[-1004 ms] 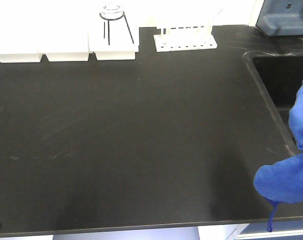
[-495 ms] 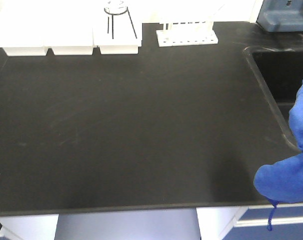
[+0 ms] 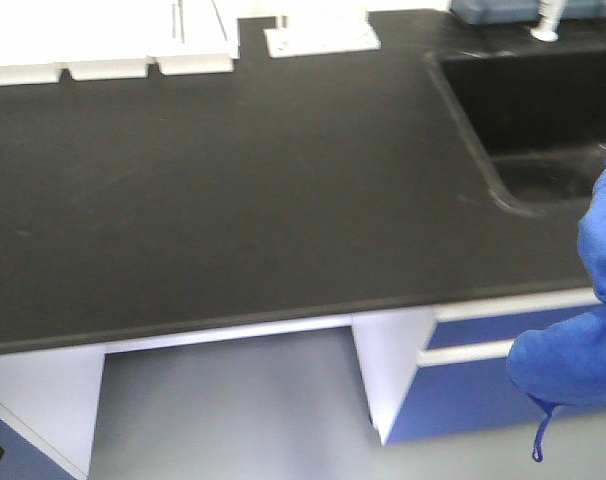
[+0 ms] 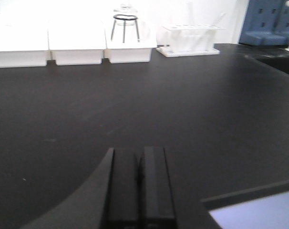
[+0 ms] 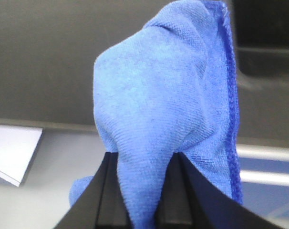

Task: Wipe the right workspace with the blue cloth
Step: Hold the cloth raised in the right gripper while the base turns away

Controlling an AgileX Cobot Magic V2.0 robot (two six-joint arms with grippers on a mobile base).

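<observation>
Since the earlier frames the black counter [image 3: 233,200] has slid up and to the left in the front view. Its near edge, the blue drawer fronts [image 3: 463,400] and bare floor [image 3: 233,420] under it now show, so the base seems to be backing off or turning. The blue cloth [image 3: 568,360] keeps its place at the right border of that view.

The right gripper [image 5: 142,191] is closed down on a bunched fold of the cloth, which stands up between its fingers and hangs off to the side. The cloth is in the air, off the counter's near edge, in front of the drawers and touching nothing visible. The left gripper [image 4: 139,186] has its fingers pressed together, holds nothing, and is held nearly level, well above counter height and just short of the near edge.

This counter has a sink basin [image 3: 543,110] and white trays [image 3: 103,40] at the far side. It is probably not the right workspace, which no view shows.

The cloth's loop [image 3: 538,440] dangles below the bundle. It could catch on the white drawer handle [image 3: 463,352] or on the counter lip if the base swings that way. Only a fold is pinched, so a snag could pull the cloth free. The near floor gives free room. The sink rim and counter edge bound the far side.
</observation>
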